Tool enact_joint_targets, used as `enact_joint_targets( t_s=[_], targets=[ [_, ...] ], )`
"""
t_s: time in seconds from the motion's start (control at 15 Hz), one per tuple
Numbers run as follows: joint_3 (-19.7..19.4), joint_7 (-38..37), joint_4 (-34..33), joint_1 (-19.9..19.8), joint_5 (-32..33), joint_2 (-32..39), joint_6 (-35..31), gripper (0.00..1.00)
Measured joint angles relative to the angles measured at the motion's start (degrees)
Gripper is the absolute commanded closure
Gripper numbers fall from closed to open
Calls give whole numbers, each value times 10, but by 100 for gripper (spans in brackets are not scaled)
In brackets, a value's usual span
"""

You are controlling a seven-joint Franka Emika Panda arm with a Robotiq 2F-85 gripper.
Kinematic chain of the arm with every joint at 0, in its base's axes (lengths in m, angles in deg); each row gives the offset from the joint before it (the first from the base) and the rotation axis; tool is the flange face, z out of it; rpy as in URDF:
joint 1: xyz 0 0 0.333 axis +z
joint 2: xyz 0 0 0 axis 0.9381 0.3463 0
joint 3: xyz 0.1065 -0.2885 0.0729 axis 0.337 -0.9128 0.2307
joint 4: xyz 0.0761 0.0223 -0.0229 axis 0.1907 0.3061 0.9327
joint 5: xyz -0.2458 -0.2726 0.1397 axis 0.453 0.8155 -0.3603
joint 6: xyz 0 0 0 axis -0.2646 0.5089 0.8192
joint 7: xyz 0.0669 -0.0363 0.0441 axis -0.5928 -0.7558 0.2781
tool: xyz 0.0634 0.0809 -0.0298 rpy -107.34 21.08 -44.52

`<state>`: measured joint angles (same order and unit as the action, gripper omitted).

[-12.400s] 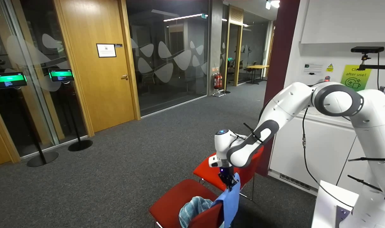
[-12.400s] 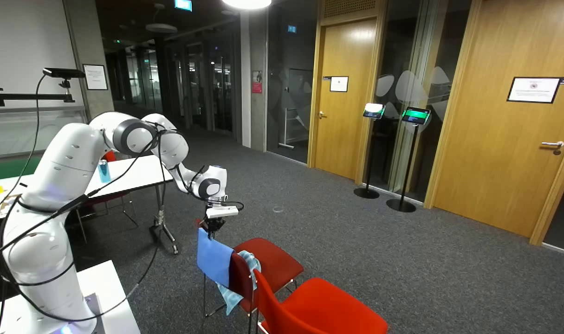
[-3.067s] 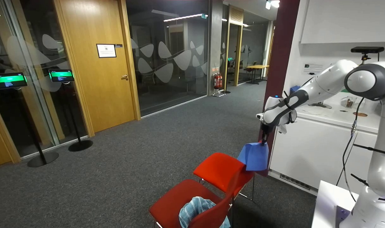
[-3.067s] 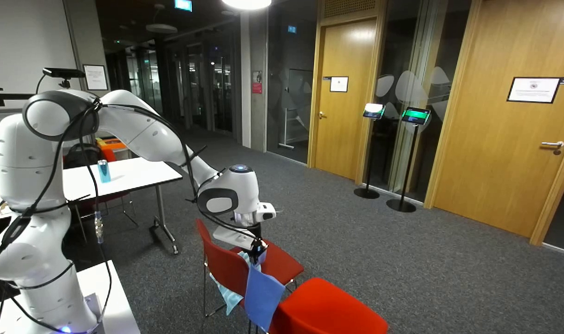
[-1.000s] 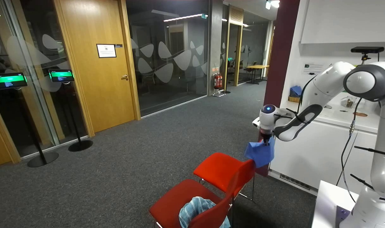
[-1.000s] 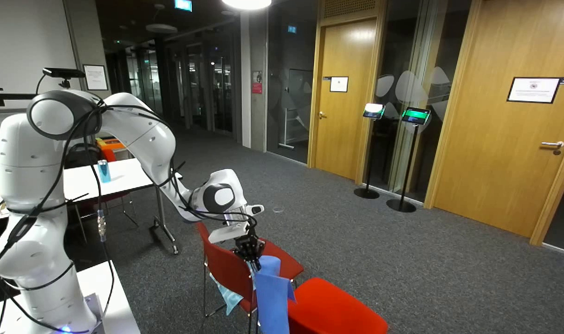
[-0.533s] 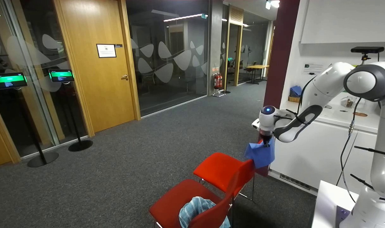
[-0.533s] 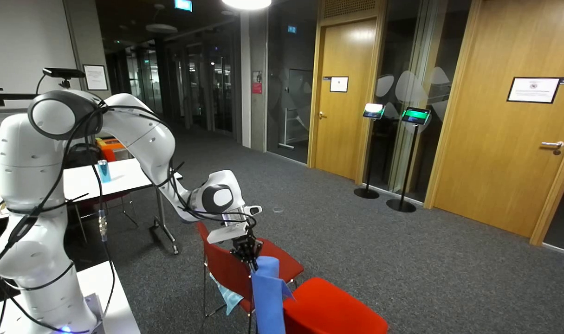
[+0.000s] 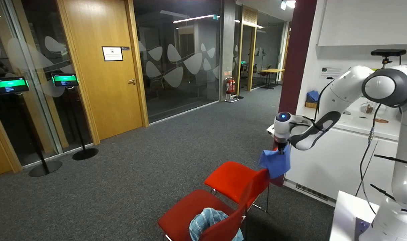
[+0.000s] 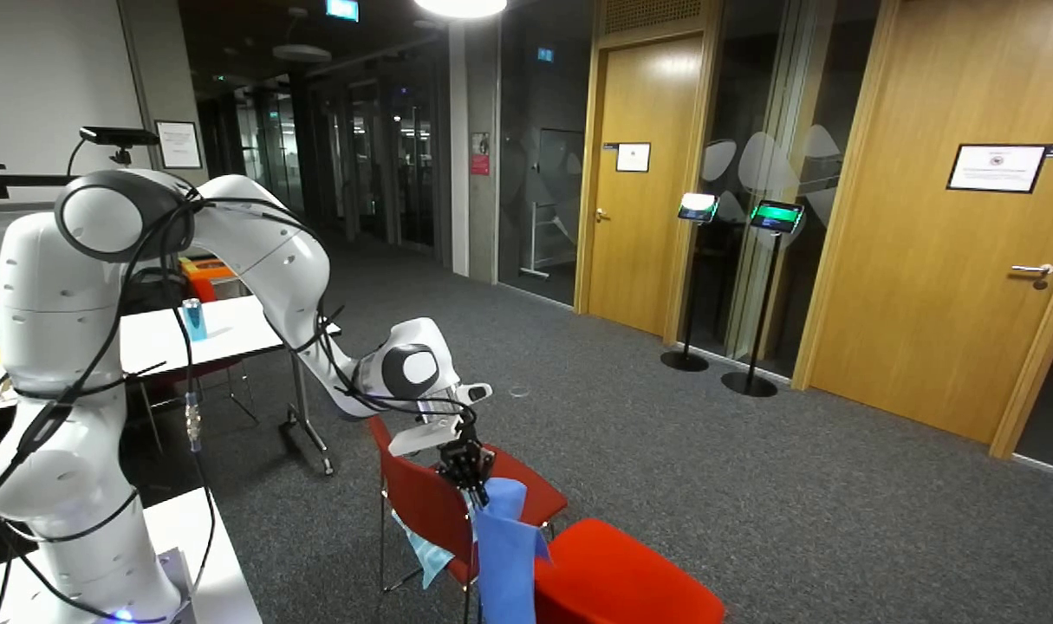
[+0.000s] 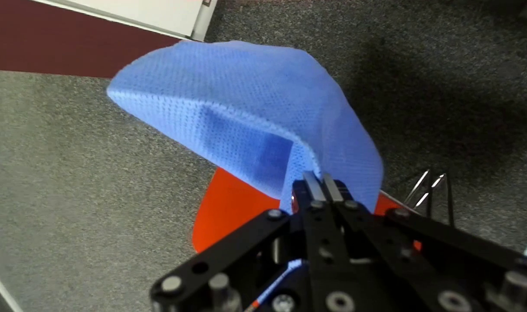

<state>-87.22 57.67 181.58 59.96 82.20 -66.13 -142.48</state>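
A blue cloth point(image 9: 273, 164) hangs from my gripper point(image 9: 281, 152), which is shut on it near the top. In both exterior views it covers part of the backrest of a bright red chair point(image 9: 228, 177). From the wrist, the fingertips of the gripper point(image 11: 322, 178) pinch an edge of the cloth point(image 11: 246, 78). The fabric bulges away in a folded arch, and the red chair point(image 11: 233, 208) shows beneath. Beside it stands a darker red chair point(image 10: 418, 494) with a light blue checked cloth point(image 9: 206, 221) crumpled on its seat. The backrest under the blue cloth is partly hidden.
A maroon pillar point(image 9: 295, 73) and white cabinets point(image 9: 324, 160) rise close behind the arm. A small box with blue cloth point(image 9: 312, 99) sits on the counter. A white table point(image 10: 223, 334) carries a blue can point(image 10: 194, 320). Cables hang along the arm.
Earlier the blue cloth lay over the darker chair's backrest; the gripper has carried it to the bright red chair. The wrist has since tilted. Over the last second almost nothing has moved.
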Motion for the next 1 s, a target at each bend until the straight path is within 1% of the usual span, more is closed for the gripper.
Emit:
enact_joint_targets(
  t_s=[0.13,0.27,0.4,0.47,0.6,0.73,0.87,1.0],
  targets=[
    [-14,-91,-18,3,88,8,-9,100],
    [-34,-181,-37,16,186,15,-9,100],
    [-36,-252,-47,17,260,22,-9,100],
    [-36,-279,-49,18,287,26,-9,100],
    [-36,-315,-51,18,324,30,-11,100],
    [-36,-337,-51,18,349,35,-16,100],
    [-36,-340,-51,17,355,40,-35,100],
    [-36,-336,-51,12,355,45,-75,100]
  ],
)
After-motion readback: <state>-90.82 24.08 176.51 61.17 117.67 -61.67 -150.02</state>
